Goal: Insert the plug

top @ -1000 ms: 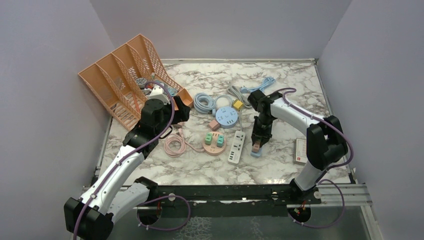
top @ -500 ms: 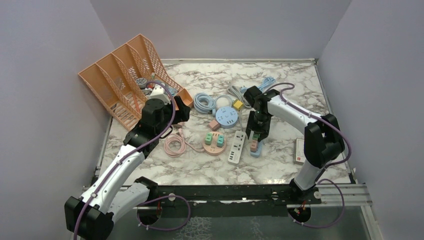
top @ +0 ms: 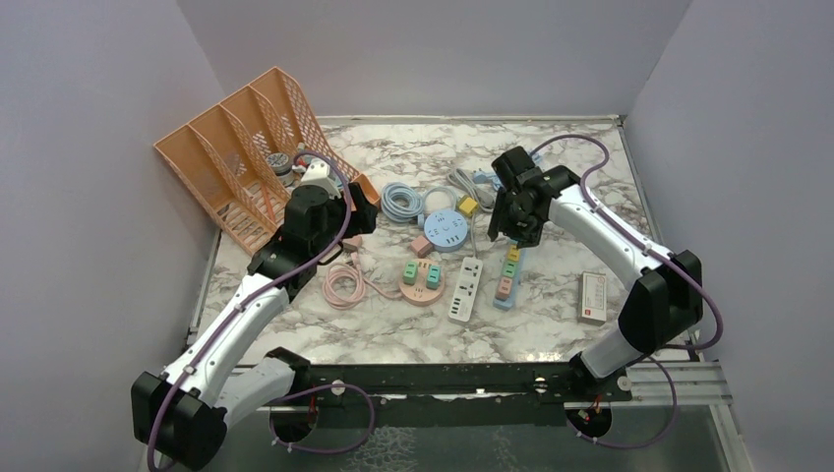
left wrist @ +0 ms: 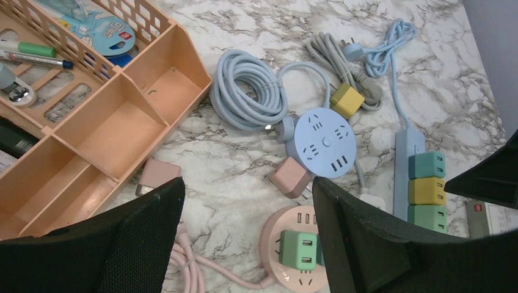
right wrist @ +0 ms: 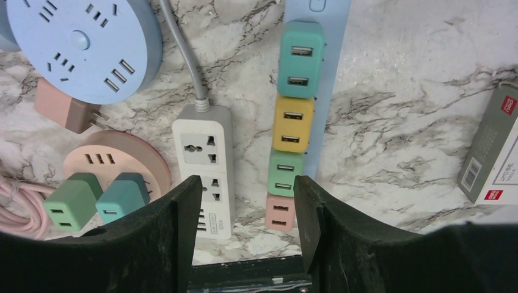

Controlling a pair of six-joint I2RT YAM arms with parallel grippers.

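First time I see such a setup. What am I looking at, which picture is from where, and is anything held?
Two robot arms stand at a marble table, each ending in a two-finger gripper. The wide picture comes from a fixed camera above and behind them; the other two come from cameras on the wrists, whose dark fingers show at the bottom. On the table lie an orange rack, cables, a blue hub, a pink hub, a white strip and a blue strip carrying four cube plugs. The left gripper and the right gripper are both open and hold nothing; the right one hangs above the strips.
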